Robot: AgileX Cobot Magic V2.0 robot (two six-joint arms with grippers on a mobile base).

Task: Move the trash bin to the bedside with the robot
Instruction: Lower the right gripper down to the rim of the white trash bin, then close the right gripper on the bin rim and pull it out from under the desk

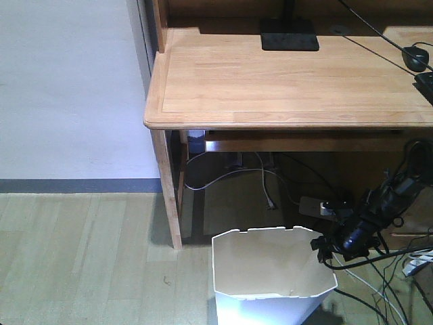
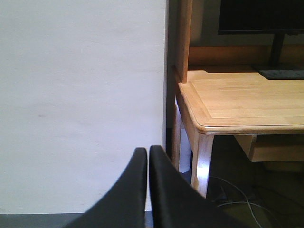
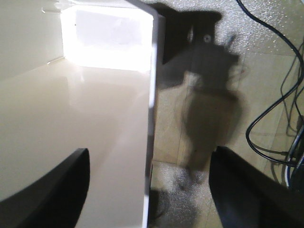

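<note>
The white trash bin (image 1: 270,274) stands on the floor in front of the desk, cream inside with a chamfered rim. My right gripper (image 1: 323,247) hangs at its right rim. In the right wrist view this gripper (image 3: 152,153) is open and straddles the bin's wall (image 3: 151,95): one finger (image 3: 57,190) is inside the bin, the other (image 3: 247,190) outside over the floor. My left gripper (image 2: 148,151) is shut on nothing and faces the white wall beside the desk. The bedside is out of view.
A light wooden desk (image 1: 291,74) stands behind the bin, its front leg (image 1: 168,189) to the bin's left. Cables (image 1: 264,179) and a power strip (image 1: 318,206) lie under the desk and to the right. A monitor base (image 1: 289,37) sits on the desktop.
</note>
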